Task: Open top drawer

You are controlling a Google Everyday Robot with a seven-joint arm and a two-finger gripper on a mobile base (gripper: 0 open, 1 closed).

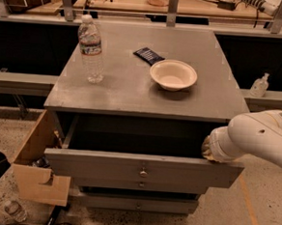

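Observation:
The top drawer (103, 165) of the grey cabinet is pulled out, its flat grey front facing me with a small round metal knob (143, 172) at centre. Its dark inside shows under the cabinet top. My white arm comes in from the right, and the gripper (207, 149) sits at the drawer's right end, just above the front panel's top edge. The fingers are partly hidden behind the wrist and the drawer.
On the cabinet top (133, 89) stand a water bottle (91, 50), a white bowl (173, 74) and a dark packet (147, 55). Two narrower drawer fronts (139, 202) lie below. A cardboard box (35, 175) stands at the left. A small bottle (259, 85) is on the right ledge.

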